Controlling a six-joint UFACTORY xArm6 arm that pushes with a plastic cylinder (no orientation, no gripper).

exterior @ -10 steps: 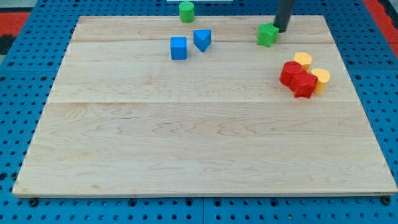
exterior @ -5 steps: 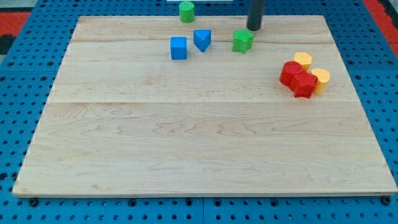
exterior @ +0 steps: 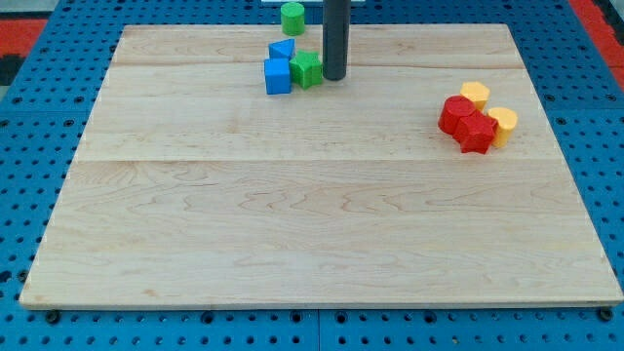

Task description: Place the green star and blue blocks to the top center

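My tip [exterior: 334, 77], a bare rod with nothing to open or close, rests just at the view's right of the green star [exterior: 306, 70], touching or nearly so. The star sits against the blue cube [exterior: 278, 76], with the blue triangular block [exterior: 284, 50] just above them, all near the board's top centre.
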